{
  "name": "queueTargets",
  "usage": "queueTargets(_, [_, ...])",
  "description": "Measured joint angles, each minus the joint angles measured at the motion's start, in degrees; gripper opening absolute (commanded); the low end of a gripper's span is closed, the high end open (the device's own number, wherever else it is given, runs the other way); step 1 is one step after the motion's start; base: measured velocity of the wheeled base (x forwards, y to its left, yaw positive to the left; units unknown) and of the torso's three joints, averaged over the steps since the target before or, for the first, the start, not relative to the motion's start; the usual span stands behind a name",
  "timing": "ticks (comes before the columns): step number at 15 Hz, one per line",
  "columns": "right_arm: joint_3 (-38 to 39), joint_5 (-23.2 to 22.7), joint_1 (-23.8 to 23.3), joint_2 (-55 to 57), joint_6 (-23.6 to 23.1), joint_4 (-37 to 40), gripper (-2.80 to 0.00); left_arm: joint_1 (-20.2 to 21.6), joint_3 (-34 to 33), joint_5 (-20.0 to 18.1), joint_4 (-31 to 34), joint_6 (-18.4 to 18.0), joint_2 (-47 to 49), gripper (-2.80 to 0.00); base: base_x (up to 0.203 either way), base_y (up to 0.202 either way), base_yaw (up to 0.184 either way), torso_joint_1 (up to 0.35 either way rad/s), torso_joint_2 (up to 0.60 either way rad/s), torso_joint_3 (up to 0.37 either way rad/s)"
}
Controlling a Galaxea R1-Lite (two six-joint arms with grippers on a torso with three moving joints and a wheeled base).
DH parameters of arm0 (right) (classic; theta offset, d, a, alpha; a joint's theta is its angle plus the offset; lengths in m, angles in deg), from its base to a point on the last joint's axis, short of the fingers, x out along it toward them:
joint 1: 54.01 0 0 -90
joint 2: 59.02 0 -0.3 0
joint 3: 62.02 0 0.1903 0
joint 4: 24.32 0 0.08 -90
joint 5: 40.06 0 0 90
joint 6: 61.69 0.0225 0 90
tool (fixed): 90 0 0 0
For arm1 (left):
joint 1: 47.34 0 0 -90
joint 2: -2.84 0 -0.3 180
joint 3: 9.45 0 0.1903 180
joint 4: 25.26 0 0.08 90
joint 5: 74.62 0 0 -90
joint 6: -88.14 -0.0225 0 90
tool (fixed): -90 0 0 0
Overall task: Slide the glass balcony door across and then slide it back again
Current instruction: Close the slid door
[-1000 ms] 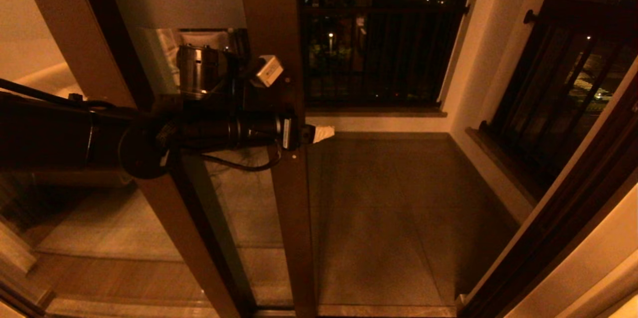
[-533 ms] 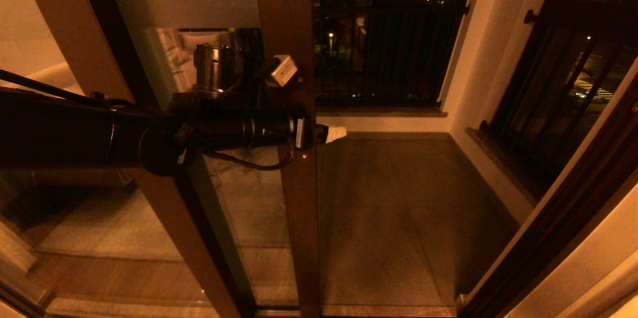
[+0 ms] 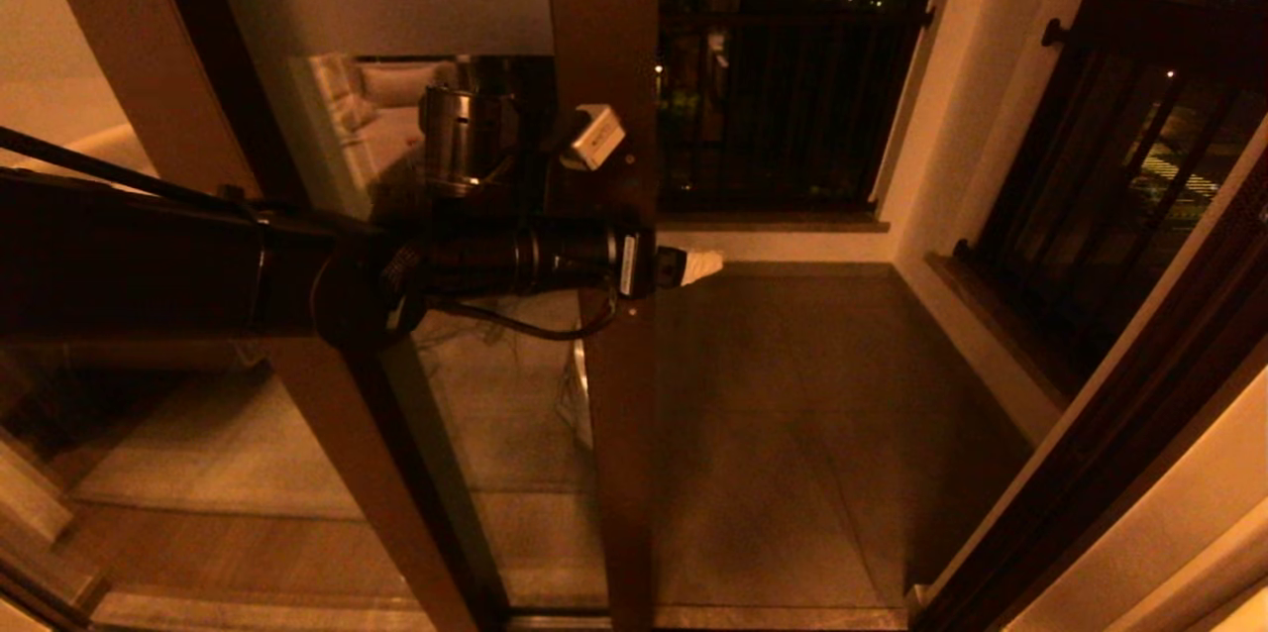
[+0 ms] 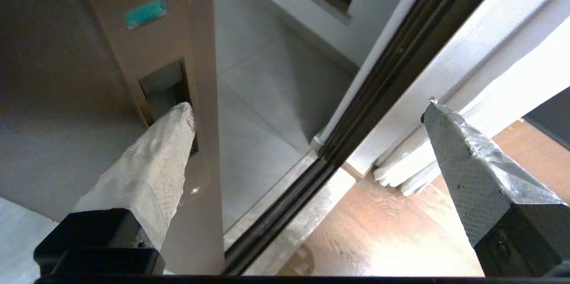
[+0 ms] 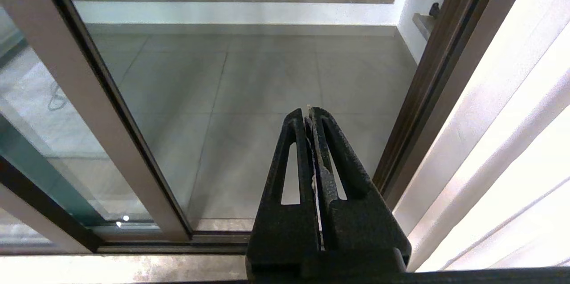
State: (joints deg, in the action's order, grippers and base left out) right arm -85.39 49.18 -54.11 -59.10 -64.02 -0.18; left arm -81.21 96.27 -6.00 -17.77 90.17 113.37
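Observation:
The glass balcony door (image 3: 604, 166) has a dark brown stile and a frosted band (image 3: 396, 3) near the top. It stands partway across the doorway. My left arm reaches from the left across the glass to the stile. My left gripper (image 4: 308, 105) is open wide. One taped finger (image 4: 151, 164) has its tip inside the slot handle (image 4: 162, 83) in the stile (image 4: 178, 30). The other finger (image 4: 467, 164) hangs free on the room side. My right gripper (image 5: 308, 110) is shut on nothing, low before the opening, and does not show in the head view.
The dark door jamb (image 3: 1109, 414) bounds the opening on the right, with a pale curtain (image 5: 512, 141) beside it. The floor track (image 4: 285, 213) runs along the threshold. Beyond lie the tiled balcony floor (image 3: 792, 414) and a railing (image 3: 783, 97). A lighter brown post (image 3: 149, 67) stands left.
The door stile has slid to the right, and my left arm has moved with it, finger still in the slot. The opening to the jamb is narrower.

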Motion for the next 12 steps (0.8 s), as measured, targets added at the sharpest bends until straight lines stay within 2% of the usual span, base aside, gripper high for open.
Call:
queueTargets(3, [0.00,0.00,0.05,0.00,0.01,0.02,-2.80,-1.23,0.64,0.40,0.09,0.00,0.57,0.00,0.000,0.000,0.000,0.000,0.00,0.000])
queueTargets(6, [0.00,0.00,-0.01,0.00,-0.01,0.02,-2.80,-2.19,2.06,3.50,0.26,0.02,1.73,0.00,0.000,0.000,0.000,0.000,0.00,0.000])
queueTargets(12, [0.00,0.00,0.02,0.00,0.01,0.00,-2.80,-2.51,-0.56,4.12,0.44,0.02,-0.95,0.00,0.000,0.000,0.000,0.000,0.00,0.000])
